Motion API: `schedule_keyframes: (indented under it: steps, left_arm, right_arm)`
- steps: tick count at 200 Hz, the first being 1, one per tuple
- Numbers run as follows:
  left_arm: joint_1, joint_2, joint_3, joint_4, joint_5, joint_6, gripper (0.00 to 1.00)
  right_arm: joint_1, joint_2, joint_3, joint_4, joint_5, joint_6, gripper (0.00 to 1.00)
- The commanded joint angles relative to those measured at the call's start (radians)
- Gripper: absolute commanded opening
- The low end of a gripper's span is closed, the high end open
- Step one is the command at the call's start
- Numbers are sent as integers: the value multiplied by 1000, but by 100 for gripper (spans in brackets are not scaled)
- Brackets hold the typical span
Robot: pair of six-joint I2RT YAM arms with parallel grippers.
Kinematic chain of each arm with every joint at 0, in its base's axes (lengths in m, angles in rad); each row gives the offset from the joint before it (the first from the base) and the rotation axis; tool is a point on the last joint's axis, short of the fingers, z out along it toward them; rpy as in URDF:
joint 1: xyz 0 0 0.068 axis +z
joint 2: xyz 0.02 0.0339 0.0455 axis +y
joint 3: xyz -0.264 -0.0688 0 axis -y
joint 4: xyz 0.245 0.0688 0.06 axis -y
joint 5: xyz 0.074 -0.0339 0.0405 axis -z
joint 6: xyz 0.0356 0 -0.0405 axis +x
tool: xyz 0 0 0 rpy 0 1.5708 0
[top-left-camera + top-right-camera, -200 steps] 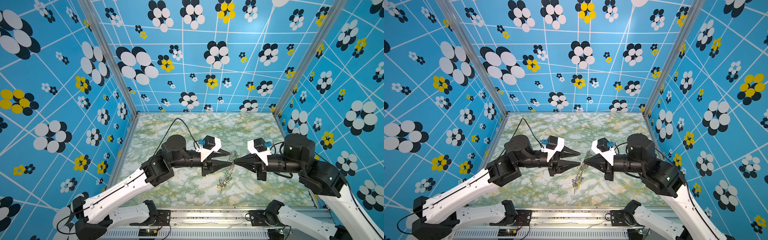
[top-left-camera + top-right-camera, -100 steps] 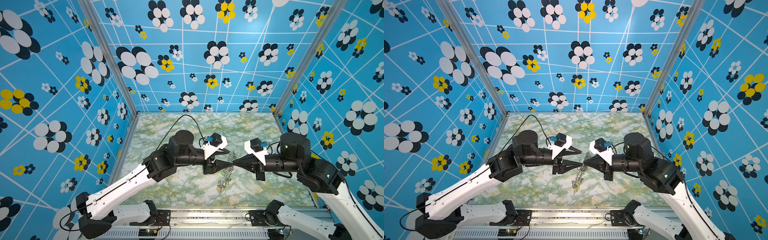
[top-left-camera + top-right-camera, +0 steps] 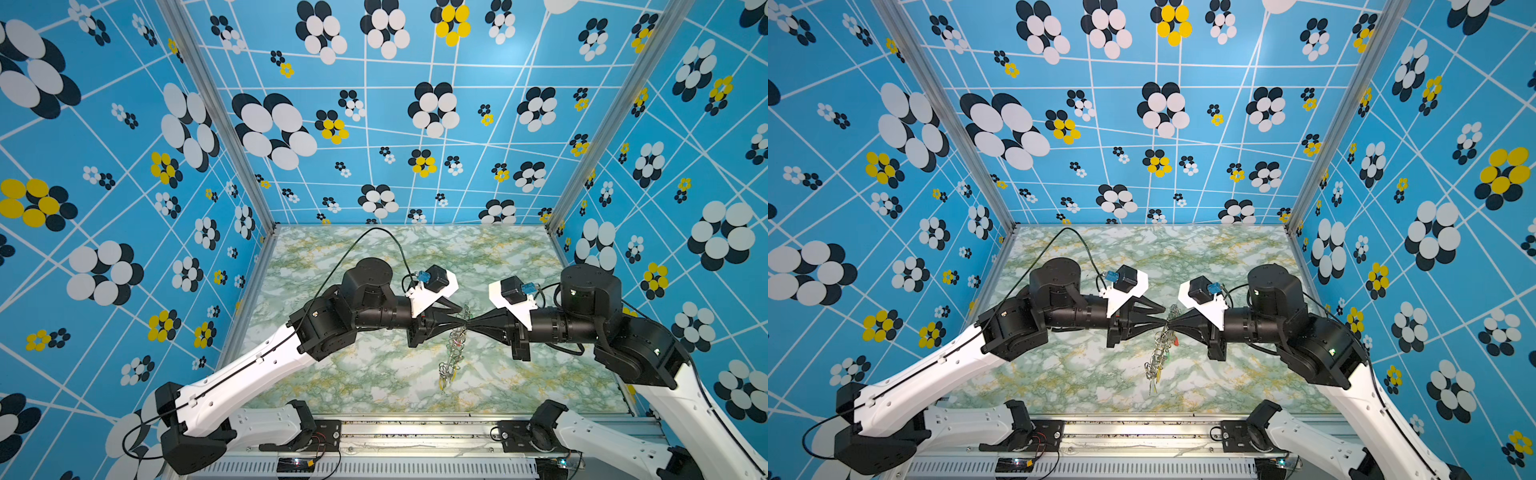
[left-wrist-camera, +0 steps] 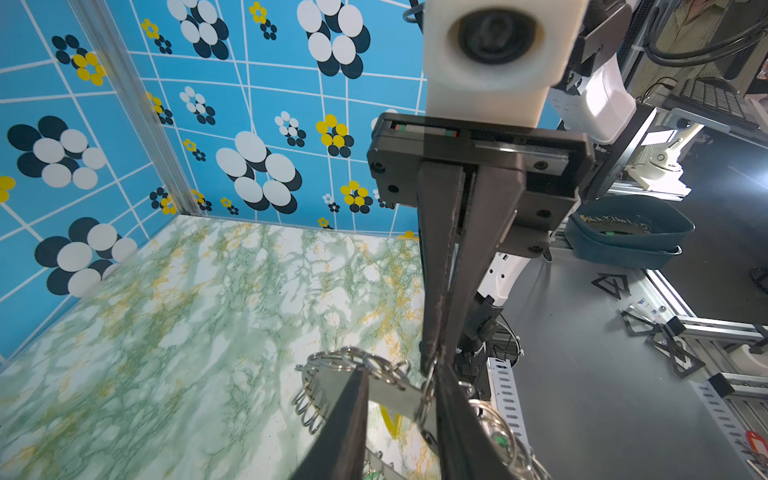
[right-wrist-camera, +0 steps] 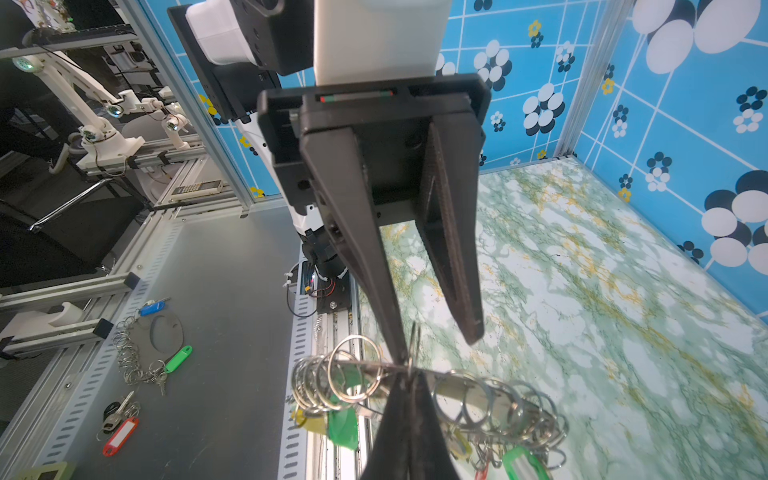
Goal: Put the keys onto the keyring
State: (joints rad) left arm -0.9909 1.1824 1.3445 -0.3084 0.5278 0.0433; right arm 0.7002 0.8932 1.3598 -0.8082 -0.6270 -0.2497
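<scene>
The keyring (image 3: pixel 455 345) (image 3: pixel 1160 353) hangs edge-on above the marble table, a flat grey ring rimmed with wire loops and green, yellow and red tags. My right gripper (image 3: pixel 471 326) (image 3: pixel 1170 324) (image 5: pixel 409 378) is shut on its upper rim (image 5: pixel 453 390). From the opposite side, my left gripper (image 3: pixel 463 318) (image 3: pixel 1163 316) (image 4: pixel 397 374) has its jaws apart. One fingertip (image 5: pixel 401 355) rests against the rim beside the right gripper's tip. The other fingertip (image 5: pixel 473 334) stands clear. The ring's flat band (image 4: pixel 390 395) crosses the gap between them. The keys are hidden: neither gripper shows one.
Patterned blue walls close the table (image 3: pixel 374 374) on three sides. Outside the front rail, a spare bunch of rings and coloured tags (image 5: pixel 137 365) lies on the grey bench. A teal bin (image 4: pixel 623 241) stands there too.
My left gripper has barely moved beside the hanging keyring, and its jaws have narrowed. The right gripper still holds the ring and has barely moved.
</scene>
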Motion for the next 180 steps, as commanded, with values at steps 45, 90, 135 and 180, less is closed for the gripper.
schedule_keyframes:
  steps: [45,90,135,180]
  left_arm:
    - [-6,6,41,-20,39,16,19]
    - [-6,-3,26,10,44,6,13]
    - [-6,-4,28,13,53,4,0]
    - [-7,-30,-3,77,46,6,0]
  right_arm:
    - [6,0,38,13,-12,-11,0]
    - [5,-1,34,10,-11,-10,0]
    - [6,-2,33,10,-5,-11,0]
    - [5,-9,32,8,24,-11,0]
